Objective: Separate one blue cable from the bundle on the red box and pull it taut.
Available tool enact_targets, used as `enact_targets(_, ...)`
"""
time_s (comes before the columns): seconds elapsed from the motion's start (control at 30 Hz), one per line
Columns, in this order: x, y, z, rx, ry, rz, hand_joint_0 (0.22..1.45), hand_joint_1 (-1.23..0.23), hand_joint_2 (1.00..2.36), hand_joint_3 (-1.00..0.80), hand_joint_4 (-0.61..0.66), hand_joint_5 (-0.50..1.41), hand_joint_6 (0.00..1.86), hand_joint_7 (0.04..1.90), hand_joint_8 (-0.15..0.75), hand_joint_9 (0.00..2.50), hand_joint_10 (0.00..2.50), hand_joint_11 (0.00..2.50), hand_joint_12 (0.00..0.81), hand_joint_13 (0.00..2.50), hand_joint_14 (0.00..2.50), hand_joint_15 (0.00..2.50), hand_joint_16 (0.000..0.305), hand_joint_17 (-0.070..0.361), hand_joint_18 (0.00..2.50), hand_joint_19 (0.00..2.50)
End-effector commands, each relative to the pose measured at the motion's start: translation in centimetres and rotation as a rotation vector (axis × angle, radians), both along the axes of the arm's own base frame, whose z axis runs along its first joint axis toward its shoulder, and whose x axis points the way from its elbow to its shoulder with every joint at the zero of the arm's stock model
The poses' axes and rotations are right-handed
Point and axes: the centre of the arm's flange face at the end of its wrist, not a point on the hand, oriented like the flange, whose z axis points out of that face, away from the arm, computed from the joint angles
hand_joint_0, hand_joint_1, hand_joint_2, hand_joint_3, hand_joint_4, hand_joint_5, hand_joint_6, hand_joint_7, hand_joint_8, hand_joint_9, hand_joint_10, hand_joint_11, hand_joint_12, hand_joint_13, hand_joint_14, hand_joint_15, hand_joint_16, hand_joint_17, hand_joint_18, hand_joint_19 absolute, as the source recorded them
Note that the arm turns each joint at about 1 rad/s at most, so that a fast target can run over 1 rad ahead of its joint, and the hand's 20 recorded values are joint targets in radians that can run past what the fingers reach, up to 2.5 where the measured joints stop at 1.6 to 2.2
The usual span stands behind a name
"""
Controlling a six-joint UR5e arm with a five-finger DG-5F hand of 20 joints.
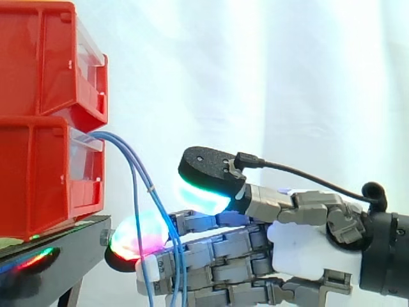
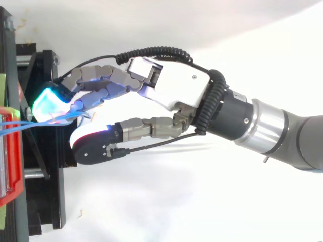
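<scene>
Hand (image 1: 307, 246) is open, thumb up, fingers straight and touching the blue cables (image 1: 139, 176) that droop from the red box (image 1: 38, 173). They look thin, soft, bendy, maybe slippery; best pinch one where it hangs free.

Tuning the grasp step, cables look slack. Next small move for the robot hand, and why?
Probably bring the thumb down to pinch one cable. The robot hand looks open, its thumb pad held apart above the straight fingers. The blue cables droop together from the lower red bin across those fingers, none visibly gripped, so pulling back now would likely just slide along them.
</scene>
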Motion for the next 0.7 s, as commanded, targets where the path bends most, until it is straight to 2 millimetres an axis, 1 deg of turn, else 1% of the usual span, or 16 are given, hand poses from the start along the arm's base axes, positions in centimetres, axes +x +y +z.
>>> enact_targets(0.0, -0.4, -0.3, 0.8, 0.002, 0.023, 0.002, 0.58, -0.62, 1.01, -0.34, 0.19, -0.12, 0.83, 0.68, 0.258, 0.64, 0.01, 0.17, 0.348, 0.41, 0.01, 0.19, 0.053, 0.12, 0.28, 0.33)
enact_targets(0.07, -0.5, -0.3, 0.9, 0.0, 0.032, 0.002, 0.58, -0.62, 1.01, -0.28, 0.19, -0.13, 0.87, 0.65, 0.259, 0.64, 0.01, 0.18, 0.349, 0.42, 0.01, 0.2, 0.053, 0.12, 0.28, 0.34)
enact_targets(0.2, -0.4, -0.3, 1.1, 0.003, 0.028, 0.003, 0.58, -0.64, 1.01, -0.21, 0.23, -0.12, 0.92, 0.59, 0.292, 0.65, 0.01, 0.2, 0.392, 0.47, 0.01, 0.22, 0.062, 0.14, 0.35, 0.35)
enact_targets(0.3, -0.3, -0.2, 1.3, 0.004, 0.024, 0.003, 0.59, -0.66, 1.01, -0.21, 0.23, -0.12, 0.93, 0.58, 0.299, 0.67, 0.01, 0.22, 0.398, 0.5, 0.01, 0.25, 0.063, 0.141, 0.38, 0.36)
enact_targets(0.43, 0.0, -0.1, 1.8, 0.006, 0.013, 0.007, 0.59, -0.7, 1.01, -0.26, 0.21, -0.11, 0.93, 0.61, 0.294, 0.73, 0.01, 0.26, 0.391, 0.54, 0.01, 0.27, 0.059, 0.133, 0.4, 0.39)
enact_targets(0.57, 0.2, -0.1, 2.4, 0.004, 0.006, 0.022, 0.58, -0.73, 1.01, -0.37, 0.19, -0.09, 0.92, 0.68, 0.273, 0.8, 0.01, 0.28, 0.37, 0.62, 0.01, 0.33, 0.052, 0.116, 0.45, 0.43)
enact_targets(0.67, 0.1, -0.2, 2.9, 0.004, 0.005, 0.025, 0.58, -0.73, 1.01, -0.41, 0.18, -0.08, 0.91, 0.74, 0.276, 0.87, 0.01, 0.3, 0.37, 0.68, 0.01, 0.37, 0.051, 0.115, 0.5, 0.46)
